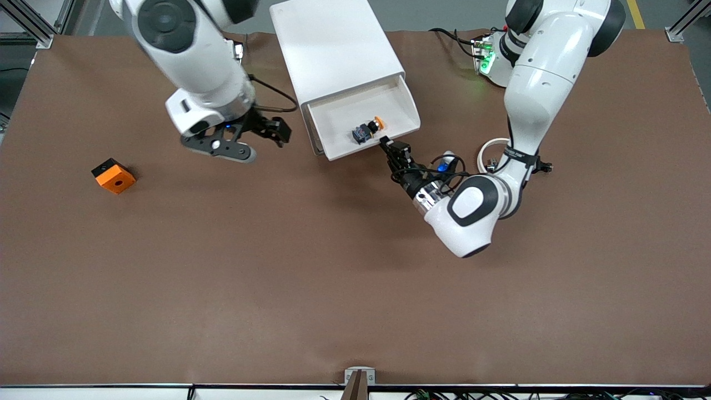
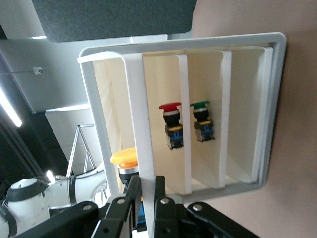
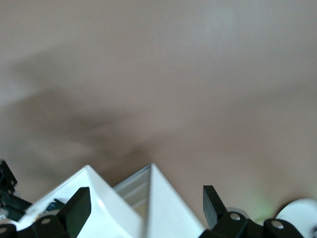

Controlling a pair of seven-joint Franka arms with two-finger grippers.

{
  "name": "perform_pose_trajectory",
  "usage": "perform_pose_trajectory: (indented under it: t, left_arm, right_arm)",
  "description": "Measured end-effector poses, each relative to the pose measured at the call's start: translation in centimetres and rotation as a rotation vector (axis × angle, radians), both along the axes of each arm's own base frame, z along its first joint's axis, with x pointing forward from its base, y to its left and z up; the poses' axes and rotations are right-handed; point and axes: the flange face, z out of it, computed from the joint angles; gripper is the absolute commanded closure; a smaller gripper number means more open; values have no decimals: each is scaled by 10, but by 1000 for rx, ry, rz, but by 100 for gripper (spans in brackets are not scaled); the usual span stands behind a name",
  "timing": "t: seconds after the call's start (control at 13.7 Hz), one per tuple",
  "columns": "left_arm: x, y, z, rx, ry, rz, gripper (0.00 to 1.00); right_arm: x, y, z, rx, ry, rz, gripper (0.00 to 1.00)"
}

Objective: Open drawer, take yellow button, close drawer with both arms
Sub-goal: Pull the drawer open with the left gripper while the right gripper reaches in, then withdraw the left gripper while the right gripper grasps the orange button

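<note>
Button (image 1: 373, 126) lies in the open drawer (image 1: 404, 105) — just inside the front that the left gripper (image 1: 387, 144) pinches. Right gripper (image 1: 265, 133) moves beside the cabinet (image 1: 333, 50), fingers spread, holding nothing.

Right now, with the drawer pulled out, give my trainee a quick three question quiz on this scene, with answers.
1. True or false: the left gripper is shut on the drawer front.
2. Multiple choice: the button lies A) in the drawer, B) on the table, C) in the right gripper.
3. Fill in: the orange block sits toward the ____ arm's end of the table.

Key: 1 true; 2 A; 3 right.
</note>
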Motion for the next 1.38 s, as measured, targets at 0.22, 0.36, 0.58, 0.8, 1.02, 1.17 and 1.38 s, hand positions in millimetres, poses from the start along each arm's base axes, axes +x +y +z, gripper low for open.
perform_pose_trajectory:
  t: [0.22, 0.36, 0.58, 0.8, 1.02, 1.17, 1.38]
  left_arm:
    - [14, 13, 6, -4, -26, 35, 64]
    - [21, 17, 10, -16, -46, 45, 0]
    - [38, 35, 31, -41, -80, 64, 0]
    - [53, 48, 50, -55, -120, 88, 0]
    - [74, 76, 69, -74, -197, 126, 0]
    - [90, 107, 78, -108, -299, 144, 0]
    - [100, 148, 96, -135, -472, 96, 0]
  right_arm:
    - [-10, 34, -14, 27, 44, -231, 0]
    - [-14, 55, -25, 16, 51, -374, 0]
    - [-17, 89, -41, 25, 29, -511, 0]
    - [-12, 107, -53, 34, 18, -570, 0]
    - [-7, 118, -65, 24, 21, -635, 0]
    - [-12, 130, -79, 12, 26, -636, 0]
    - [-19, 149, -98, 10, 22, -616, 0]
